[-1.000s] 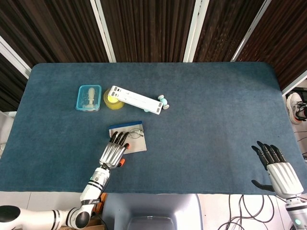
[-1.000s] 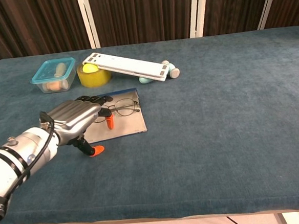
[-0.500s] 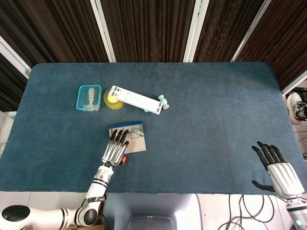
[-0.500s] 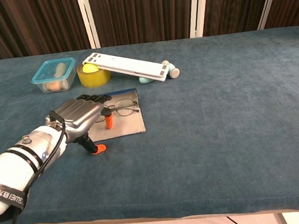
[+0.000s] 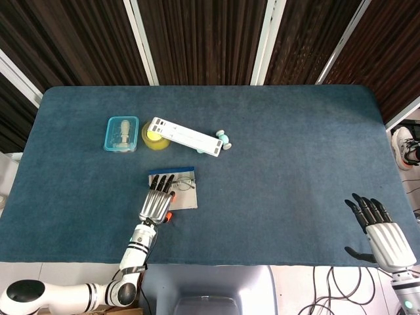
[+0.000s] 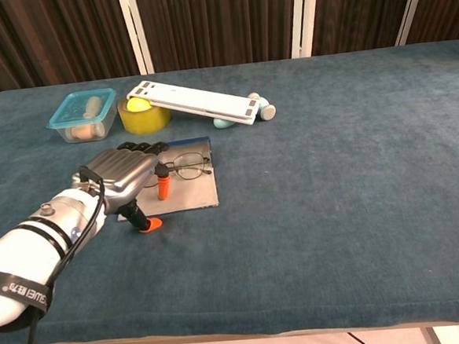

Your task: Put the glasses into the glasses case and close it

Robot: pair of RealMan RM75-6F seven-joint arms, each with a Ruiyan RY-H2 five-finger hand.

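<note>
The wire-rimmed glasses (image 5: 186, 183) lie on the far right part of the flat grey glasses case (image 5: 189, 199), which has a blue far edge and rests open on the table. My left hand (image 5: 156, 203) lies over the case's left half with its fingers stretched toward the glasses, and the fingertips reach the left lens. In the chest view the left hand (image 6: 119, 173) covers only the case's left part, its orange-tipped thumb points down at the cloth, and the glasses (image 6: 183, 166) hang from nothing. My right hand (image 5: 380, 236) stays open at the table's near right corner.
Behind the case stand a clear box with a blue lid (image 5: 122, 133), a yellow roll (image 5: 155, 138) and a long white board (image 5: 186, 136) leaning across it. Two small teal objects (image 5: 224, 140) lie at the board's right end.
My left hand has crept a little further over the case toward the glasses, and the case has turned slightly under it. The right hand has not moved.
</note>
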